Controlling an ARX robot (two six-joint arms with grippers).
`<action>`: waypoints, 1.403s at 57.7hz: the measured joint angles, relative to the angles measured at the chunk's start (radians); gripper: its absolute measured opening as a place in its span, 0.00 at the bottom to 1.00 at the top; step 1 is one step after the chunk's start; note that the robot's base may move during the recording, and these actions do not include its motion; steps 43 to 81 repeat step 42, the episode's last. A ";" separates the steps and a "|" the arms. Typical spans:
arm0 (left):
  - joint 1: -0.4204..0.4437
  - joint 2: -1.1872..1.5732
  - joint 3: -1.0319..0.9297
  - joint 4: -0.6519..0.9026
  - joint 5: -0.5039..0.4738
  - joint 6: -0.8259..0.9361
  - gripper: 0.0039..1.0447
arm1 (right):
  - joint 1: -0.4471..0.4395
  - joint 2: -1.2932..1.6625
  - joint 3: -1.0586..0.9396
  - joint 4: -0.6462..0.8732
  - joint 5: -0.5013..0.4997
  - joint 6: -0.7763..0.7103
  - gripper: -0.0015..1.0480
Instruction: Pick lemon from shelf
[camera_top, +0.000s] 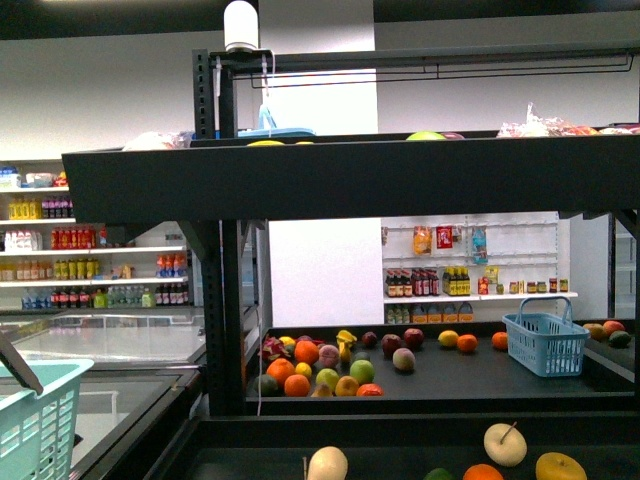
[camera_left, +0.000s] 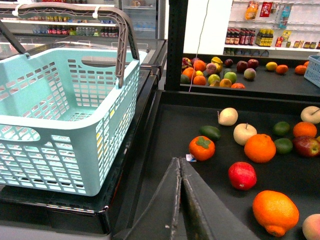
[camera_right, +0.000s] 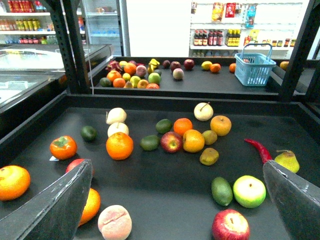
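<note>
On the shelf (camera_top: 450, 385) rear deck, one lemon (camera_top: 448, 338), one blue basket (camera_top: 545, 348), left jaws together, right jaws apart

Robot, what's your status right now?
Left pincer shut, right pincer open, both empty. Likely lemon untouched on shelf, beside cream apple. Other fruit crowds it.

Bright, even overhead store light washes the white wall (camera_top: 320, 270) almost to glare, the dark shelf (camera_top: 350, 180) decks stay dim, fruit shadows are soft, and wrist views show straight edges.
</note>
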 joint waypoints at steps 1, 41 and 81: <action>0.000 0.000 0.000 0.000 0.000 0.000 0.08 | 0.000 0.000 0.000 0.000 0.000 0.000 0.98; 0.000 0.000 0.000 0.000 0.000 0.002 0.93 | 0.000 0.000 0.000 0.000 0.000 0.000 0.98; 0.000 0.000 0.000 0.000 0.000 0.002 0.93 | 0.000 0.000 0.000 0.000 0.000 0.000 0.98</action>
